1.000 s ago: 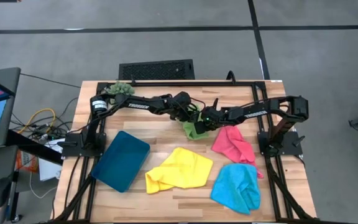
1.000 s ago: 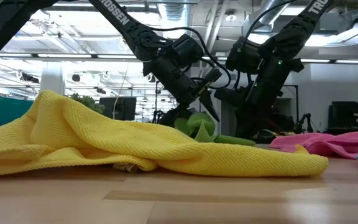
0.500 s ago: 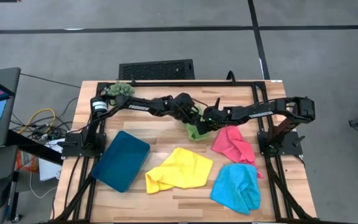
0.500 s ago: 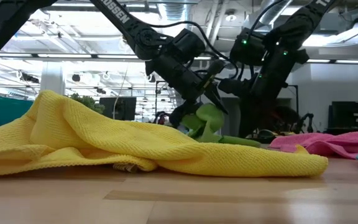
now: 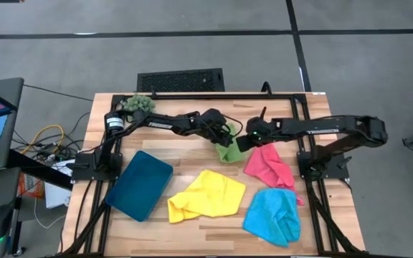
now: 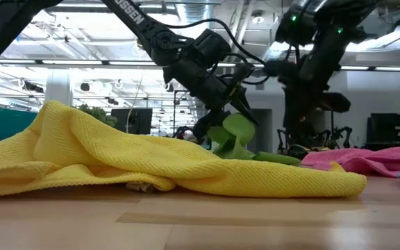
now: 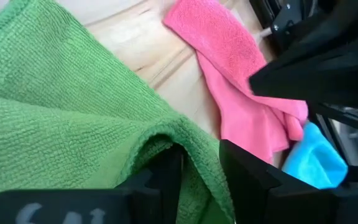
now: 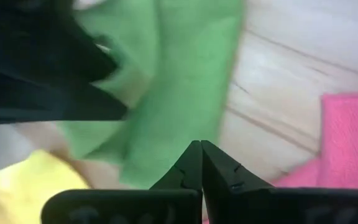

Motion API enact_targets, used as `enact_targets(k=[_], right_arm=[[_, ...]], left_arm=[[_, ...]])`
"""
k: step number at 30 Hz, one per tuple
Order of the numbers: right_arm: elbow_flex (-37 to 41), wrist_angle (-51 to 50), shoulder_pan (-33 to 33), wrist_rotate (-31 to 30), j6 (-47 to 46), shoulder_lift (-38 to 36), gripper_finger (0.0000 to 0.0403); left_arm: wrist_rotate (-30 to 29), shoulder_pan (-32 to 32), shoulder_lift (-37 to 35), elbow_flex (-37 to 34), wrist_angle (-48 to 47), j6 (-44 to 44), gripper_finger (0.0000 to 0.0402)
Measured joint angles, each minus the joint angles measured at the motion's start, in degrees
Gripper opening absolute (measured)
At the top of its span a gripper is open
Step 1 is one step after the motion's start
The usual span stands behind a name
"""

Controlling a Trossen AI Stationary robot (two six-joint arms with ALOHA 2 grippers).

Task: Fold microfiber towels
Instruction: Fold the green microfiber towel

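While the green towel (image 5: pixel 227 150) lies bunched at the middle of the table (image 5: pixel 192 154), my left gripper (image 7: pixel 197 171) is clamped on a fold of it, with the cloth passing between both fingers and one edge lifted clear of the wood. My right gripper (image 8: pixel 201 163) has its fingers pressed together on nothing, hovering just above and beside the green towel on the side facing the pink towel (image 5: pixel 269 165). Nearer the front edge than the green towel, the yellow towel (image 5: pixel 206 195) and light blue towel (image 5: pixel 273 216) lie crumpled, apart from both grippers.
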State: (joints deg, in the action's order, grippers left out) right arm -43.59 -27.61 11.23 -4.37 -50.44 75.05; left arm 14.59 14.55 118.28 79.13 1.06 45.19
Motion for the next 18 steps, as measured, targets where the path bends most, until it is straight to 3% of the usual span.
enact_targets(k=[6, 9, 18], right_arm=[[-0.04, 7.93, -1.95, 6.54, 5.99, -1.59, 0.0022], [-0.06, 9.87, -3.04, 7.06, 5.72, -0.19, 0.0019], [-0.02, 2.55, -4.88, -0.74, -4.48, 1.02, 0.0022]], left_arm=[[-1.50, -0.50, 0.00, 0.00, 0.76, -0.56, 0.0101], [-1.46, -0.48, 0.00, 0.00, 2.92, -2.27, 0.0101], [-3.12, -0.73, -0.02, 0.00, 2.26, -3.10, 0.0101]])
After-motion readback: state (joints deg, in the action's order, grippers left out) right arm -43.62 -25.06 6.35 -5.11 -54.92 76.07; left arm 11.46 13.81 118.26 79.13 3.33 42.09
